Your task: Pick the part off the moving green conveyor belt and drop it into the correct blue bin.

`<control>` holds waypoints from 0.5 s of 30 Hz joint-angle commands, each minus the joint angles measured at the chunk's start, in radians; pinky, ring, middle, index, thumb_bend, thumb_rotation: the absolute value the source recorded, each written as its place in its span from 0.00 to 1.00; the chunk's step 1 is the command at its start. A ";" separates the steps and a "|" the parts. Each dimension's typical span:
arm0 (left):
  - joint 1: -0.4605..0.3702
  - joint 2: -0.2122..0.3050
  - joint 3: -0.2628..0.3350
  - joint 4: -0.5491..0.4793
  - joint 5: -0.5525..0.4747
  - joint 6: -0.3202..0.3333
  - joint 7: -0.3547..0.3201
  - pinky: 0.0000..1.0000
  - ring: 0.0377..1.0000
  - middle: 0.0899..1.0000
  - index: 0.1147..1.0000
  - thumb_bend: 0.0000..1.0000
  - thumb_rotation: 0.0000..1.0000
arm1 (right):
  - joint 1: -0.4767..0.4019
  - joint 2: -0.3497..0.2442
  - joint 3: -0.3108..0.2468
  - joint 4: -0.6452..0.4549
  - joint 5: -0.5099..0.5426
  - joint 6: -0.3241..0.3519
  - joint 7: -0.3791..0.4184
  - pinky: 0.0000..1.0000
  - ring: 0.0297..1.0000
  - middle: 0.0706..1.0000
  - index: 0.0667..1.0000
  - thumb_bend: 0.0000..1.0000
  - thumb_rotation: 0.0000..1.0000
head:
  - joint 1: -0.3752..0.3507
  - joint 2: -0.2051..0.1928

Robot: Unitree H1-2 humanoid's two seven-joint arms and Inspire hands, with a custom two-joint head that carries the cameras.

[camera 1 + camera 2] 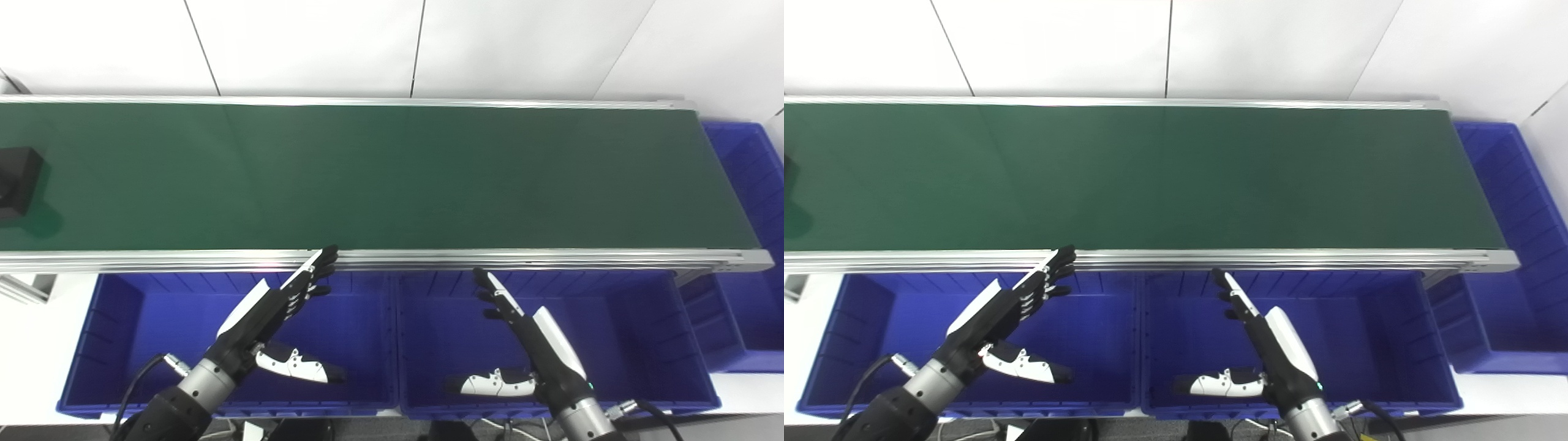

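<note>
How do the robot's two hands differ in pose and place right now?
The left hand hangs over the left bin; the right hand hangs over the middle bin. The left hand's fingertips reach up to the belt's front rail; the right hand's stop short of it. The left hand leans right, the right hand leans left. Both are open, fingers straight, thumbs out, holding nothing.

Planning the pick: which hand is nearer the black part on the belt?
Left. The left hand waits nearer the black part at the belt's far-left end; the right hand is farther right.
</note>
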 commanded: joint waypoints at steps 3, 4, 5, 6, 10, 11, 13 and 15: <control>-0.006 -0.010 -0.002 -0.010 0.008 -0.026 0.019 0.88 0.95 0.99 1.00 0.92 0.21 | -0.001 -0.012 -0.007 -0.014 0.018 -0.056 -0.019 0.81 0.89 0.94 0.97 0.90 0.33 | 0.023 -0.006; -0.006 -0.012 -0.003 -0.008 0.008 -0.029 0.020 0.87 0.95 0.99 1.00 0.92 0.21 | -0.002 -0.014 -0.007 -0.012 0.017 -0.063 -0.023 0.80 0.88 0.93 0.96 0.90 0.33 | 0.023 -0.006; -0.006 -0.013 -0.004 -0.006 0.008 -0.032 0.021 0.87 0.95 0.99 1.00 0.92 0.20 | -0.002 -0.015 -0.007 -0.009 0.015 -0.068 -0.027 0.80 0.88 0.93 0.96 0.89 0.33 | 0.026 -0.007; -0.006 -0.014 -0.005 -0.004 0.011 -0.035 0.022 0.87 0.95 0.99 1.00 0.92 0.20 | -0.003 -0.017 -0.007 -0.006 0.015 -0.071 -0.029 0.79 0.88 0.93 0.96 0.89 0.33 | 0.028 -0.012; -0.004 -0.018 -0.005 0.004 0.018 -0.046 0.022 0.87 0.95 0.99 1.00 0.92 0.18 | -0.003 -0.019 -0.006 0.004 0.023 -0.077 -0.034 0.78 0.87 0.92 0.96 0.88 0.32 | 0.024 -0.027; -0.004 -0.018 -0.005 0.006 0.017 -0.048 0.022 0.87 0.95 0.99 1.00 0.92 0.19 | -0.003 -0.019 -0.006 0.006 0.024 -0.078 -0.036 0.77 0.86 0.92 0.96 0.88 0.32 | 0.024 -0.027; -0.003 -0.020 -0.004 0.010 0.016 -0.050 0.021 0.87 0.95 0.99 1.00 0.92 0.19 | -0.001 -0.017 -0.007 0.012 0.028 -0.087 -0.042 0.77 0.86 0.92 0.95 0.89 0.32 | 0.018 -0.036; -0.002 -0.019 -0.004 0.013 0.021 -0.056 0.022 0.88 0.96 0.99 1.00 0.92 0.19 | 0.003 -0.015 -0.007 0.014 0.027 -0.088 -0.048 0.77 0.86 0.91 0.95 0.89 0.32 | 0.018 -0.049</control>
